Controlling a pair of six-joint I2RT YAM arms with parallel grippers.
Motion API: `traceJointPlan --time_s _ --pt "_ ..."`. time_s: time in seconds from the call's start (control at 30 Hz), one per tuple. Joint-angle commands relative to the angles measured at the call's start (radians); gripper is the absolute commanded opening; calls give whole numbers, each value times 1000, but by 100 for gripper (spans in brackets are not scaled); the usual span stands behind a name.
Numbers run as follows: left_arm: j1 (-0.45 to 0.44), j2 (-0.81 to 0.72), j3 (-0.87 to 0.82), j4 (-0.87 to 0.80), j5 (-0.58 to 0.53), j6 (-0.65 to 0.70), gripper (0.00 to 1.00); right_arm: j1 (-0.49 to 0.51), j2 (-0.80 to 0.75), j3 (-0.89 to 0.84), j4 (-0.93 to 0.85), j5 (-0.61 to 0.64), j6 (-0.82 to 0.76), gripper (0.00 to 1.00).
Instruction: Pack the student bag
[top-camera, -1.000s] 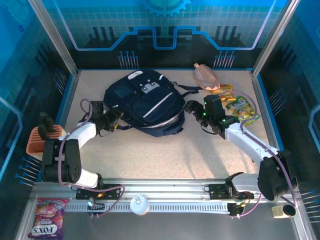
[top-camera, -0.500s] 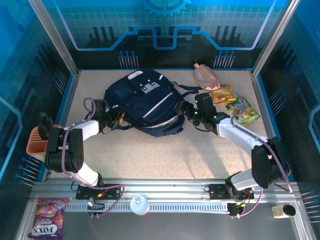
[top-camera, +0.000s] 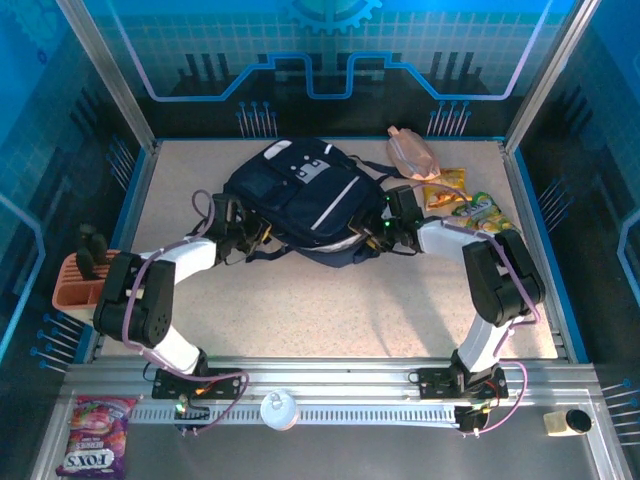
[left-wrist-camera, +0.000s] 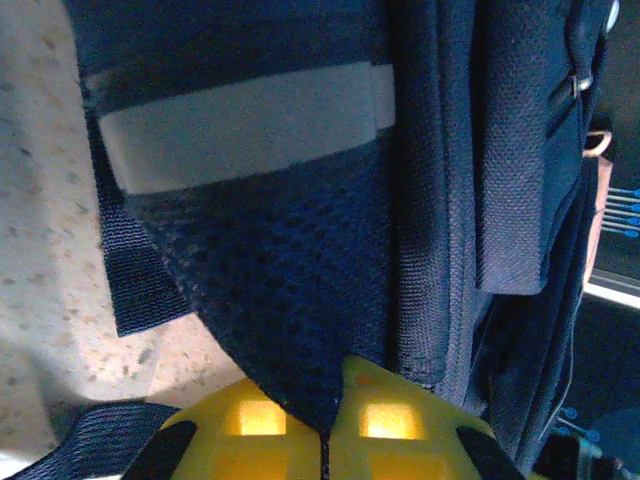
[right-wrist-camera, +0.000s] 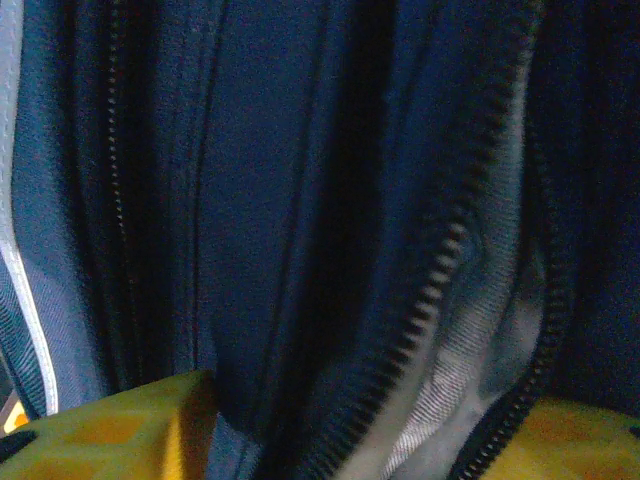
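The bag (top-camera: 300, 195) is lying on the tabletop (top-camera: 330, 310), toward the back, between the two arms. The left fingers (left-wrist-camera: 250, 420) are pressing together, pinching navy mesh fabric at the bag's left edge. The right fingers (right-wrist-camera: 110, 425) are standing spread at the bag's right edge, with zip teeth and grey lining between them.

The left pincer (left-wrist-camera: 322, 425) clamps navy mesh of the student bag (left-wrist-camera: 300, 260) under its grey-white strip (left-wrist-camera: 240, 135).

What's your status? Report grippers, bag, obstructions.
Left gripper shut on student bag fabric. Right gripper open, straddling the zip. Snack packets lie beside the bag, unpacked.
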Motion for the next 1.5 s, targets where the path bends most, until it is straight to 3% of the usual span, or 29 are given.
traceJointPlan --time_s 0.0,0.17,0.33,0.57,0.77,0.93,1.27,1.47 --pt "-58 2 41 45 71 -36 0 -29 35 99 -69 -11 -151 60" --pt "-64 14 51 42 85 -35 0 -63 -26 160 -202 55 -318 68" --pt "-67 36 60 57 112 -51 0 -41 -147 176 -382 210 -394 77" --pt "-88 45 91 58 113 -65 0 167 -281 181 -514 447 -446 76" --pt "-101 49 111 56 109 -73 0 397 -222 219 -447 499 -419 65" --pt "-103 52 119 57 126 -74 0 491 -103 265 -356 465 -398 54" --pt "-104 37 113 50 148 -68 0 515 110 424 -335 530 -386 33" --pt "-104 29 114 44 160 -64 0 503 175 477 -374 611 -340 28"
